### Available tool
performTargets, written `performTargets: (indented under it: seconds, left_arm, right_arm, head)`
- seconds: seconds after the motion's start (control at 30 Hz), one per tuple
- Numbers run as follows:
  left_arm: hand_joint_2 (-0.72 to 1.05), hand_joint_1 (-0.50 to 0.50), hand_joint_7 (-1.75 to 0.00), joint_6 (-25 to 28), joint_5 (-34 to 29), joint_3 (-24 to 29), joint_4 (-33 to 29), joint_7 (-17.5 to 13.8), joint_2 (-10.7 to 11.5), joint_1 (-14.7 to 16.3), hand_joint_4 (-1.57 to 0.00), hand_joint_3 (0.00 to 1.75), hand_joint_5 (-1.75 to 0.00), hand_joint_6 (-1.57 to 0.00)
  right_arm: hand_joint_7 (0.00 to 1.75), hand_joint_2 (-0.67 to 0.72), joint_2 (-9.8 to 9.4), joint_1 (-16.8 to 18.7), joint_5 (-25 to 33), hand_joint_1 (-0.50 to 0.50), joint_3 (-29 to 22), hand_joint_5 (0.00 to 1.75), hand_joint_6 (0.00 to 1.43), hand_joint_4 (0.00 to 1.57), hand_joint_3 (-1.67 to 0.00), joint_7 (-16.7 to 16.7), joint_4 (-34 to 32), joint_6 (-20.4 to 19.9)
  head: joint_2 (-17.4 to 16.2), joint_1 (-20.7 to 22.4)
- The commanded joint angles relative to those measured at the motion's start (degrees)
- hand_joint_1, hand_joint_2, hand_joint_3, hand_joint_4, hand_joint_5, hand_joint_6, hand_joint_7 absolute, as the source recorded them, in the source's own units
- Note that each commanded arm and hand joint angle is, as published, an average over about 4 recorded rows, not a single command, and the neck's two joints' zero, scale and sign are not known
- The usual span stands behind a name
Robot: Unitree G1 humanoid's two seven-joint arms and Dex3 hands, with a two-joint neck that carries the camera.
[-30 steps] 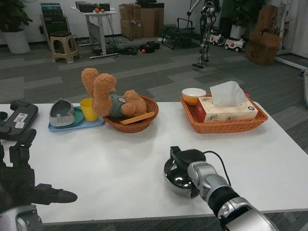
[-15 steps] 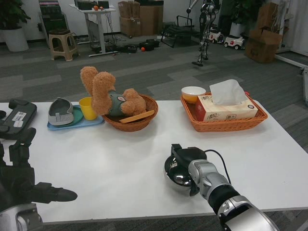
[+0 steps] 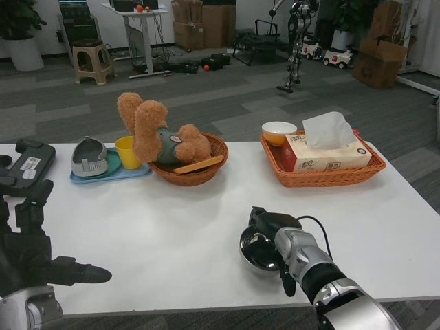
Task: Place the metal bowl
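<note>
The metal bowl point(image 3: 256, 250) is a shiny round bowl on the white table point(image 3: 165, 234), near the front edge, right of centre. My right hand point(image 3: 273, 229) grips its right rim, fingers curled over the edge, and hides that side of the bowl. Whether the bowl rests flat or is slightly lifted I cannot tell. My left hand point(image 3: 34, 265) waits at the front left corner, fingers apart, holding nothing.
At the back stand a wicker basket point(image 3: 196, 172) with a teddy bear point(image 3: 155, 134), a blue tray point(image 3: 110, 172) with a yellow cup point(image 3: 126, 152) and a grey object, and an orange basket point(image 3: 323, 173) with a tissue box point(image 3: 330, 155) and small bowl point(image 3: 278, 133). A black device point(image 3: 26, 165) lies far left.
The camera has shifted a little. My right hand and the bowl have edged slightly right and toward the table's front edge. The left hand stays put.
</note>
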Motion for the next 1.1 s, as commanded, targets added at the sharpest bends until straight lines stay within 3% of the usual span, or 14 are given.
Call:
performTargets:
  seconds: [0.03,0.2,0.37,0.73,0.9,1.1]
  left_arm:
    - [-0.72,-0.5,-0.05,-0.2,-0.46,-0.18,0.49,0.12,0.11,-0.9,-0.97,0.0,-0.92,0.0]
    - [-0.72,-0.5,-0.02,-0.2,-0.42,-0.25,0.49,0.12,0.11,-0.92,-0.97,0.0,-0.92,0.0]
    - [-0.72,-0.5,-0.02,-0.2,-0.44,-0.29,0.43,0.12,0.03,-0.74,-0.97,0.0,-1.03,0.0]
    - [-0.72,-0.5,0.0,-0.2,-0.37,-0.07,-0.34,0.12,0.11,0.31,-0.97,0.0,-1.03,0.0]
    - [-0.72,-0.5,-0.03,-0.29,-0.28,0.1,-0.96,0.08,0.11,0.75,-0.97,0.0,-1.03,0.0]
    - [-0.72,-0.5,-0.02,-0.29,-0.15,0.28,-1.53,0.12,0.2,1.15,-0.97,0.0,-1.03,0.0]
  right_arm:
    - [0.58,0.72,-0.36,-0.28,1.94,-0.42,-1.17,0.0,0.0,0.0,0.0,0.69,1.42,0.17]
    - [0.38,0.72,-0.36,0.0,2.64,-0.46,-3.58,0.0,0.0,0.0,0.0,0.69,1.51,-1.3]
    - [0.07,0.72,-0.27,0.77,6.7,-0.46,-5.08,0.0,0.0,0.0,0.0,0.74,0.19,-3.1]
    - [0.0,0.72,0.26,3.21,19.29,-0.46,-10.0,0.0,0.0,0.01,0.0,0.52,-3.28,-11.45]
    - [0.0,0.72,0.56,5.19,28.0,-0.46,-11.14,0.0,0.0,0.0,0.0,0.25,-6.62,-15.23]
    - [0.0,0.72,0.47,9.28,42.85,-0.46,-11.98,0.0,0.0,0.0,0.0,0.25,-16.15,-18.92]
  head:
    - [-0.12,0.11]
    - [-0.16,0.26]
    - [-0.07,0.13]
    - [1.22,1.24]
    - [1.97,1.81]
    - [3.54,3.02]
